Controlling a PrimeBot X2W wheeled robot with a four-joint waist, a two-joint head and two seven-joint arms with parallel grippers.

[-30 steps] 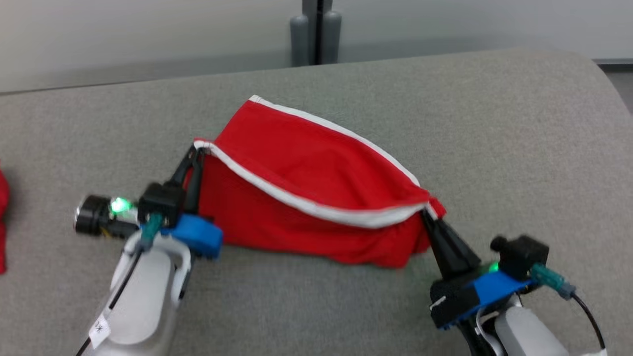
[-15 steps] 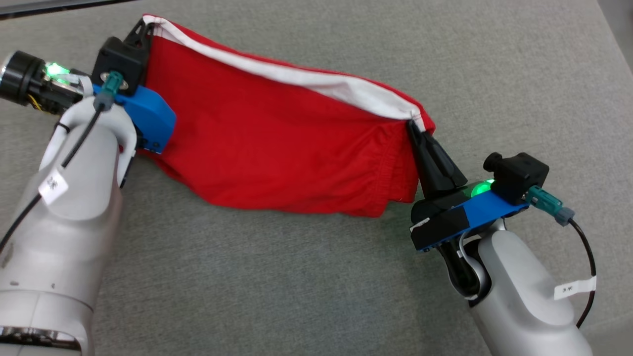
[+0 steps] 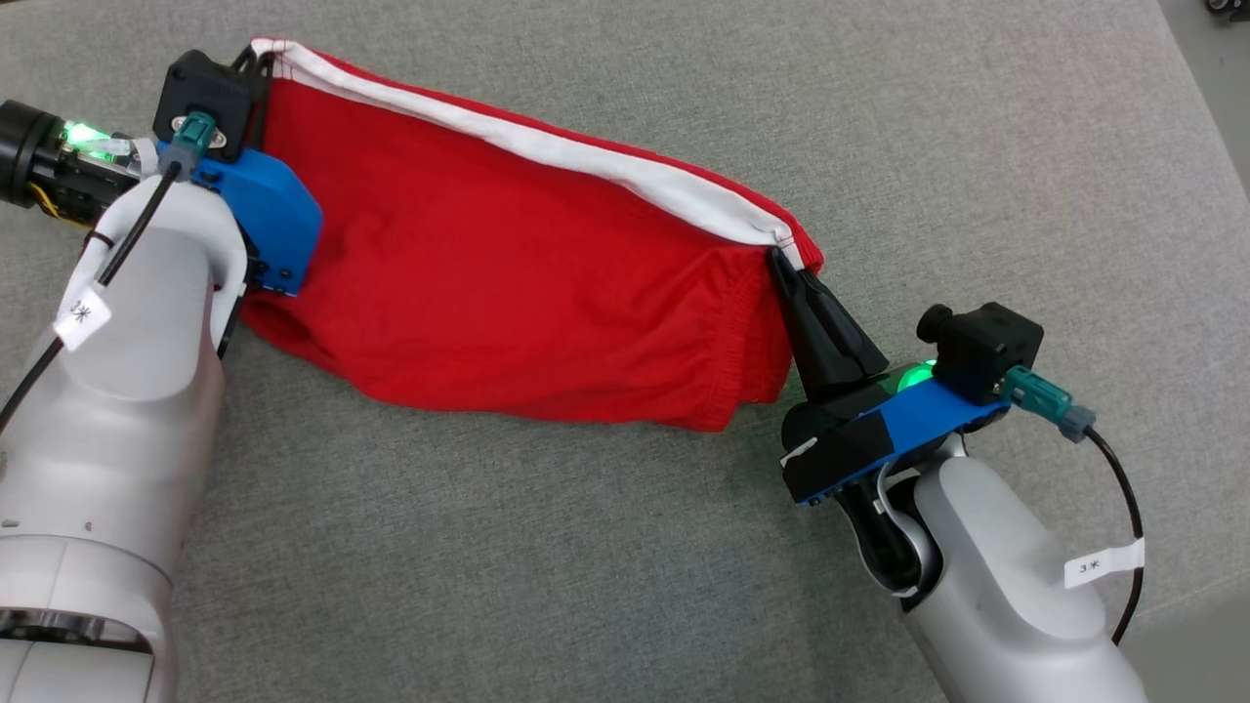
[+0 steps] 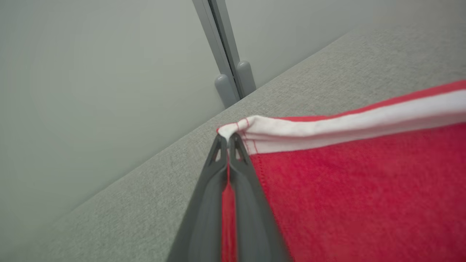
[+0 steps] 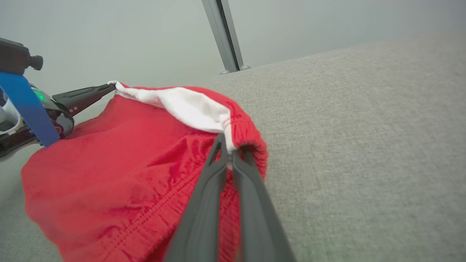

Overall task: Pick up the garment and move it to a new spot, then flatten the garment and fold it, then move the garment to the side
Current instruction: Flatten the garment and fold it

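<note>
The garment is red with a white band along its top edge, and it hangs stretched between my two grippers above the grey table. My left gripper is shut on its upper left corner; in the left wrist view the left gripper pinches the white hem of the garment. My right gripper is shut on the right end by the elastic waistband. The right wrist view has the right gripper clamped on the garment, with the left gripper at the far corner.
Grey fabric covers the table on all sides of the garment. A pale wall with a grey vertical post stands behind the table's far edge. Bare floor shows at the top right corner.
The head camera has tilted down, so the wall left the picture. The garment has been drawn out longer between both grippers and hangs flatter. Both grips are unchanged.
</note>
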